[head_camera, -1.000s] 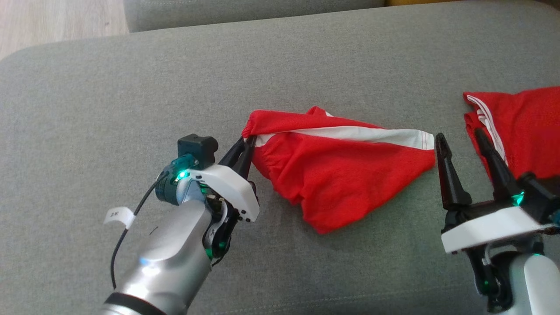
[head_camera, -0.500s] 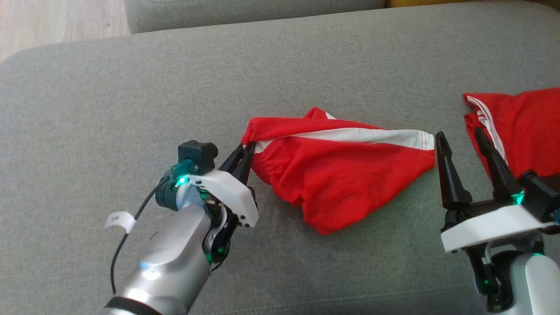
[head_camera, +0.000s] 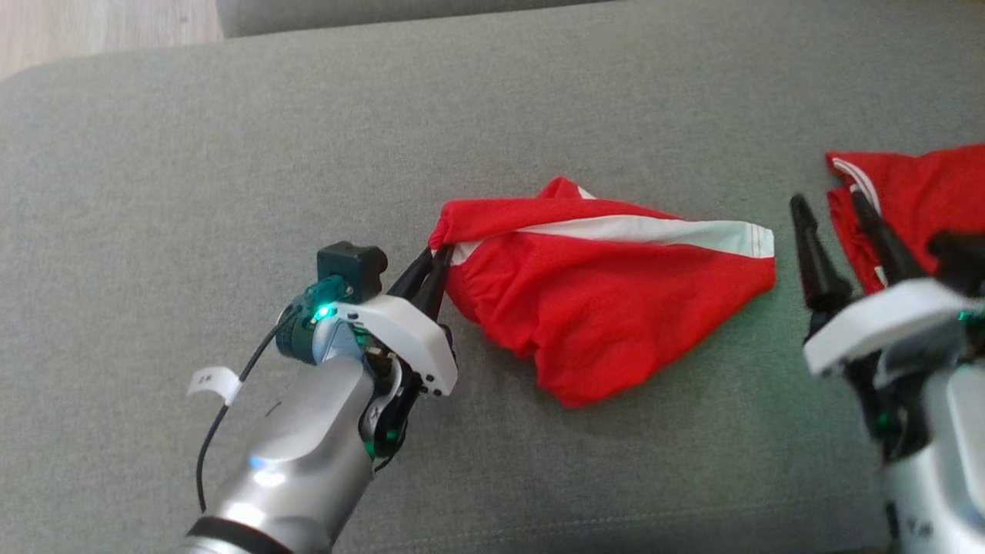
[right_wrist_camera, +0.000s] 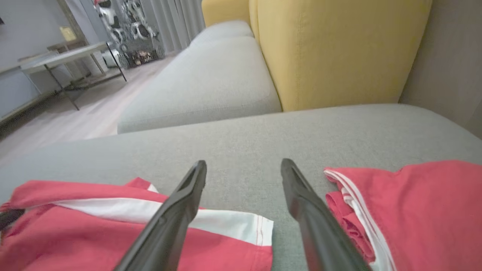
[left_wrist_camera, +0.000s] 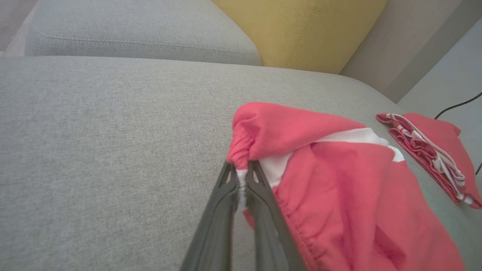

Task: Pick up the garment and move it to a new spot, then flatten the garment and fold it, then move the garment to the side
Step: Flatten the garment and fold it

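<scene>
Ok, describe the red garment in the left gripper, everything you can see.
The garment is red, thin soft-looking cloth with a broad white band across it and a gathered elastic hem. It lies crumpled in a rough triangle on the grey cushion. The left gripper has its fingers shut on the gathered left corner.

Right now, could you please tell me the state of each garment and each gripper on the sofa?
red shorts: crumpled, not folded, lying on the sofa cushion, one waistband corner pinched.
left gripper: shut on the red shorts' waistband corner.
right gripper: open, holding nothing, by the gap between the two garments.
second red garment: lying in layers at the right, untouched.
</scene>
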Robot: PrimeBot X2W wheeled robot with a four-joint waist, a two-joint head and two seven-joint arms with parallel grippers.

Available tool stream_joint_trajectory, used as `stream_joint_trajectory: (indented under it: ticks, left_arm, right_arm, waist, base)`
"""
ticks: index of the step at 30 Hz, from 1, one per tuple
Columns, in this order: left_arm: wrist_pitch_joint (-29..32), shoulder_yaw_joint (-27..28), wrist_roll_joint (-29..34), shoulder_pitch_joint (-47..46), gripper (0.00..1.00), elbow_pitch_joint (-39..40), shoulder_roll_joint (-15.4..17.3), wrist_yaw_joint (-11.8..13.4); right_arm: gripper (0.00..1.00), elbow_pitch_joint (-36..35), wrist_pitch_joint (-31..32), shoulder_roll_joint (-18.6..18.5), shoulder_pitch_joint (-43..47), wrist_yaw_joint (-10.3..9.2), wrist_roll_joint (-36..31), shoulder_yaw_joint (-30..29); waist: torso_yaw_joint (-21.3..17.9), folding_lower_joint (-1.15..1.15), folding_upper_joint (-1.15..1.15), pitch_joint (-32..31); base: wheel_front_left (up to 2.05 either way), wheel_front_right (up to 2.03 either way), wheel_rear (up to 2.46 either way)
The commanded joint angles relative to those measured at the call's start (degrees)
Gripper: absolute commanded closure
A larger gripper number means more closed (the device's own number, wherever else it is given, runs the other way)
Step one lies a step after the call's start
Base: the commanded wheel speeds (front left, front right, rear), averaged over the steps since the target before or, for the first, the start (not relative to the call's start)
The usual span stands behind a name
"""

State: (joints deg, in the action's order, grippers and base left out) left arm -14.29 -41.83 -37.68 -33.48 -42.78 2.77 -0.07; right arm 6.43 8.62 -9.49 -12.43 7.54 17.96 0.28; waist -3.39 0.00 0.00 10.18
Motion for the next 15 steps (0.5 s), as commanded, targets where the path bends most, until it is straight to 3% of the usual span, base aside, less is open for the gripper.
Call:
stream_joint_trajectory:
  ticks: [1,9,15]
  left_arm:
    - [-0.7,1.8,0.8,-3.7,1.0,1.4,0.4,-0.4]
    - [-0.7,0.5,0.7,-5.4,1.0,1.6,0.2,-0.8]
    - [-0.7,-1.0,-0.6,-6.0,1.0,2.8,0.1,-0.7]
  right_arm:
    - [0.0,1.3,1.0,-1.7,-3.6,-0.05,0.9,0.8]
    - [0.0,21.1,7.8,-5.1,-13.5,-0.05,4.6,4.1]
    - [0.0,30.1,9.3,-5.5,-17.9,-0.05,6.1,6.9]
  waist:
    - [0.3,0.0,0.0,0.6]
    - [2.1,0.0,0.0,2.3]
    - [2.9,0.0,0.0,3.3]
  base:
    - [0.0,0.0,0.0]
    - [0.0,0.0,0.0]
    - [0.0,0.0,0.0]
